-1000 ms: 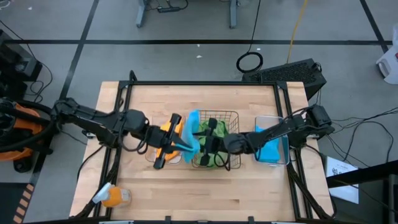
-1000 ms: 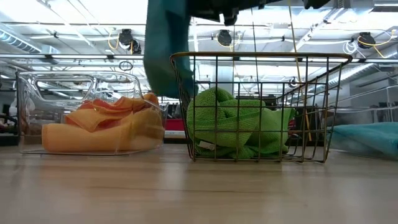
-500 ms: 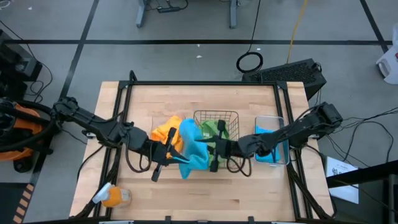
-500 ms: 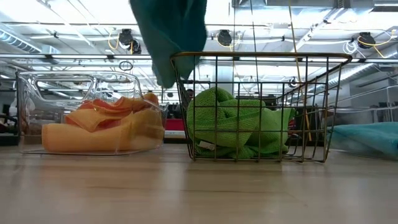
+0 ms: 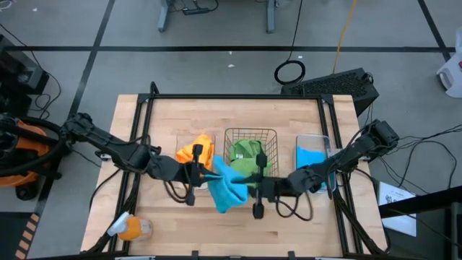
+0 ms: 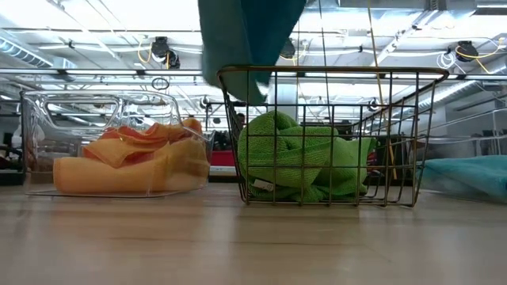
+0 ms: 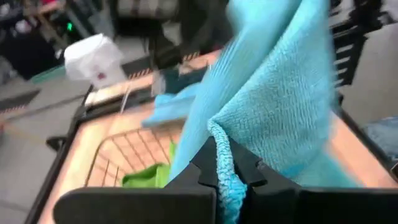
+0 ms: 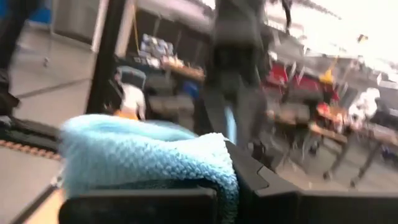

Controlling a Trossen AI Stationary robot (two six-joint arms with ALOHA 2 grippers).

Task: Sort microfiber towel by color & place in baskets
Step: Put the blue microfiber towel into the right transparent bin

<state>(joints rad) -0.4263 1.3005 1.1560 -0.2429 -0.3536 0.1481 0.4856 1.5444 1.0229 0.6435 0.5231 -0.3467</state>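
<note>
One sky-blue microfiber towel [image 5: 225, 189] hangs in the air in front of the wire-mesh basket [image 5: 251, 133], held from both sides: the left gripper [image 5: 204, 175] is clamped shut on one edge, the right gripper [image 5: 250, 191] clamped shut on the other. Green towels [image 6: 301, 162] lie in the mesh basket, orange-yellow towels [image 6: 131, 162] in the clear basket [image 6: 40, 119] beside it, and another blue towel [image 5: 312, 159] in the clear basket [image 5: 312, 136] opposite.
</note>
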